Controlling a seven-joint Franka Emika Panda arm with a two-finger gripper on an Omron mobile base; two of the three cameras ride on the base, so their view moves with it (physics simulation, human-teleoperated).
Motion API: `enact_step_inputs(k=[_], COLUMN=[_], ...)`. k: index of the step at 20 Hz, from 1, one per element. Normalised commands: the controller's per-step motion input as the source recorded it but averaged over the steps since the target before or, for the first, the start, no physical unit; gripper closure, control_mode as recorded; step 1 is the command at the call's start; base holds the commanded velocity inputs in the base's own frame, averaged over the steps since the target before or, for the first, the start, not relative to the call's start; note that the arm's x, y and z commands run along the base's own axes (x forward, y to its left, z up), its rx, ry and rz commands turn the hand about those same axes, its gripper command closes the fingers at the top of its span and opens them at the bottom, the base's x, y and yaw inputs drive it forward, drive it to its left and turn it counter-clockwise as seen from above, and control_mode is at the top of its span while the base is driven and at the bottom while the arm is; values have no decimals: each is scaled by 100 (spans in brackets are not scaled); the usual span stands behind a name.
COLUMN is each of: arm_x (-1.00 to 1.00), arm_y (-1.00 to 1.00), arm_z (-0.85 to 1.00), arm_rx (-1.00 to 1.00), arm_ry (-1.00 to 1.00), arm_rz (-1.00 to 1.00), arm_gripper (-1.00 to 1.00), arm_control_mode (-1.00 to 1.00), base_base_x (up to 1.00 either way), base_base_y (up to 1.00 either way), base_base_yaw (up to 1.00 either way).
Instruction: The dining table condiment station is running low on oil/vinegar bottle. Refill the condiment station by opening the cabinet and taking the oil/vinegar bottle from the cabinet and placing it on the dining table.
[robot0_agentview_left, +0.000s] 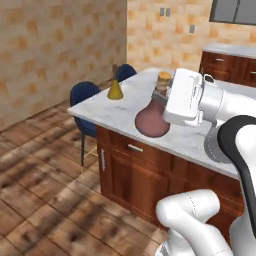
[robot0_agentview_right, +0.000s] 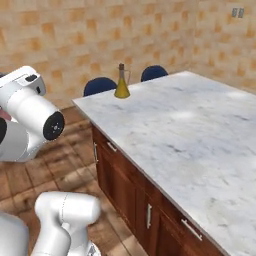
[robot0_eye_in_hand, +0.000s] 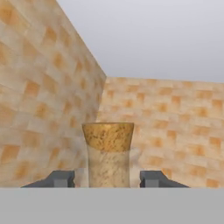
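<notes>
Two rear base views over one dining table (robot0_agentview_left: 120, 116); close hand view.

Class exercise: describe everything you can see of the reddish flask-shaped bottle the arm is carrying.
The oil/vinegar bottle has a round, reddish-pink, glassy body, a thin neck and a tan cork stopper. It stands upright, gripped at the neck by the gripper, whose fingers flank it just under the cork. In the left base view it shows against the near edge of the dining table; whether its base touches the marble cannot be told.
</notes>
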Motion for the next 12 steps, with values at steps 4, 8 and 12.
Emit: enact_step_inputs(k=[4,8,12], arm_x=[0,0,0], arm_y=[0,0,0], arm_z=[0,0,0], arm_rx=[0,0,0], arm_ry=[0,0,0], arm_rz=[0,0,0], arm_gripper=[100,100,100], arm_control_mode=[100,100,100], base_base_x=[100,100,100], base_base_y=[100,100,100], base_base_yaw=[-30,-33,-40])
